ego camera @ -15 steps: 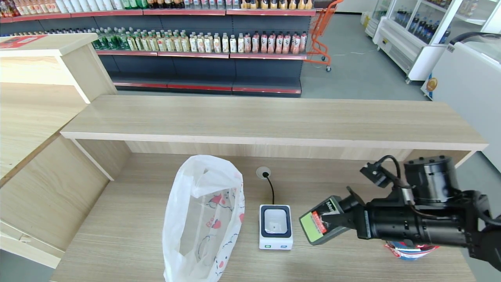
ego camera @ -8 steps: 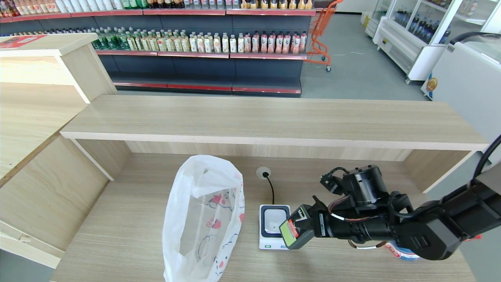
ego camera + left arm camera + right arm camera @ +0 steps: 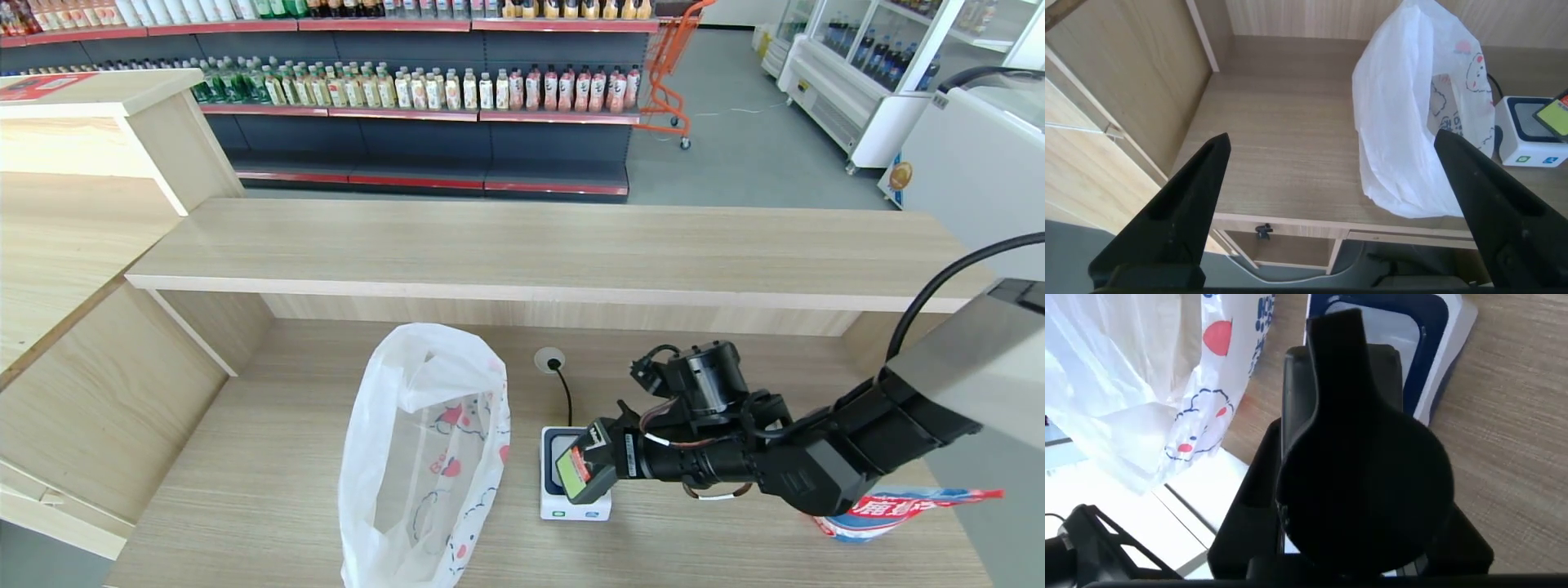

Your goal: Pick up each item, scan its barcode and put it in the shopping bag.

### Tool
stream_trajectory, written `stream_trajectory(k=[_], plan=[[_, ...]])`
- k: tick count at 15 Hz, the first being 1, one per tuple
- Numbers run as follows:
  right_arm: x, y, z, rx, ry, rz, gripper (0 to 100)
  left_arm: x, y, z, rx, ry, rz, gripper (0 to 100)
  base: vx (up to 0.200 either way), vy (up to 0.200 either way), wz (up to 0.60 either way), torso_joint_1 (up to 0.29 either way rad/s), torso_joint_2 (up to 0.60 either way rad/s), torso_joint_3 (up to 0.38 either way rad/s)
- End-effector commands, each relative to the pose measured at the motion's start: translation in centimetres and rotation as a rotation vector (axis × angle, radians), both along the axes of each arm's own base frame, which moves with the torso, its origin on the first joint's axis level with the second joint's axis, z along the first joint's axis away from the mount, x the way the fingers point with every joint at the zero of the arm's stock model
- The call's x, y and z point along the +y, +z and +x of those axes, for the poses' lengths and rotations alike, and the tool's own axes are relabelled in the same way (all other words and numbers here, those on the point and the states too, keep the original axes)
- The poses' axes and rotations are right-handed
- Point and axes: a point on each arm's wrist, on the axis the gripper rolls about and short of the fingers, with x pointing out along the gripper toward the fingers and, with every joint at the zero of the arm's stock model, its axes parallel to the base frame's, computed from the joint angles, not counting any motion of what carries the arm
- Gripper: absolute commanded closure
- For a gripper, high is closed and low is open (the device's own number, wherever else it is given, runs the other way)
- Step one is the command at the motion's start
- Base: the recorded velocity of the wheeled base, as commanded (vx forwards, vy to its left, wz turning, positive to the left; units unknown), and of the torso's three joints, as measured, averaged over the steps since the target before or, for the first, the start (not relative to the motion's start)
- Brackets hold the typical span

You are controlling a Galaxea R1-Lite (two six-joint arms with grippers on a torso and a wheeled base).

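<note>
My right gripper (image 3: 593,462) is shut on a small dark box (image 3: 571,478) with a green face and a red label. It holds the box just above the white barcode scanner (image 3: 573,513), tilted over its blue-rimmed window (image 3: 1436,336). A white plastic shopping bag (image 3: 424,457) with cartoon prints stands open to the left of the scanner. A red, white and blue snack packet (image 3: 894,508) lies at the counter's right end, beside the right arm. My left gripper (image 3: 1331,220) is open with nothing in it, over the counter's front edge, near the bag (image 3: 1413,122).
The scanner's black cable (image 3: 565,392) runs back to a round port in the counter. A raised wooden ledge (image 3: 563,253) borders the far side and a side panel (image 3: 106,408) closes the left. Bare counter (image 3: 269,482) lies left of the bag.
My right arm has carried the box leftwards, from well right of the scanner to directly over it. More of the snack packet now shows behind the arm.
</note>
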Motion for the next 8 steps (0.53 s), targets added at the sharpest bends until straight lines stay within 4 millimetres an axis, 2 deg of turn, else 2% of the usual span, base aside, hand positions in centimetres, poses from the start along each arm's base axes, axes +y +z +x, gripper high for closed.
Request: stream_trajectory(k=[1,3,6,8], plan=[[0.7,-0.8,0.3,0.012,0.011,-0.009,100,0.0,0.0,0.0,0.0,0.0,0.0,0,0.0,0.0,0.0,0.0,0.0,0.0],[1.2,-1.5,0.2,0.008,-0.004,-0.039,100,0.0,0.0,0.0,0.0,0.0,0.0,0,0.0,0.0,0.0,0.0,0.0,0.0],[1.2,-1.1,0.2,0.0,-0.009,-0.034,100,0.0,0.0,0.0,0.0,0.0,0.0,0,0.0,0.0,0.0,0.0,0.0,0.0],[1.0,0.1,0.0,-0.021,-0.016,-0.016,100,0.0,0.0,0.0,0.0,0.0,0.0,0,0.0,0.0,0.0,0.0,0.0,0.0]])
